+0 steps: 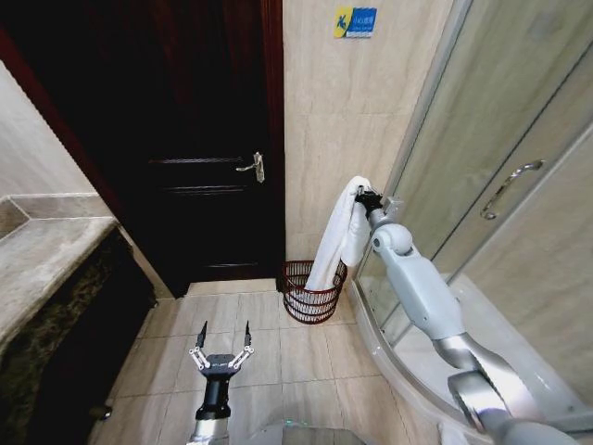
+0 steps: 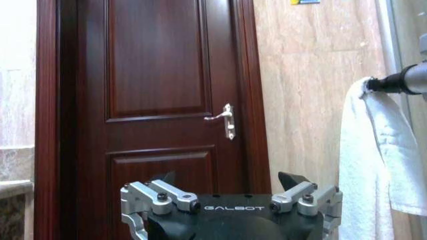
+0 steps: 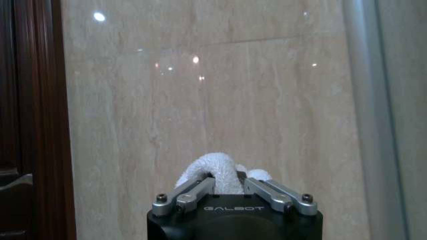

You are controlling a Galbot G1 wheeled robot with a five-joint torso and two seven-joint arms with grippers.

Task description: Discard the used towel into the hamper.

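Right hand (image 1: 364, 197): raised at the end of the outstretched right arm, before the tiled wall (image 1: 343, 139) beside the shower glass (image 1: 482, 139); fingers closed on the towel (image 1: 338, 236), whose bunched top is pinched between them in the right wrist view (image 3: 217, 170).
Towel: white, draped from the hand in two hanging folds; its lower end is seen at or just inside the rim of the hamper (image 1: 311, 292), contact not determinable.
Hamper: reddish-brown wire basket, set on the floor (image 1: 269, 362) against the wall, between the door (image 1: 195, 139) and the shower base.
Left hand (image 1: 222, 345): held low over the floor tiles, fingers spread wide, nothing held.
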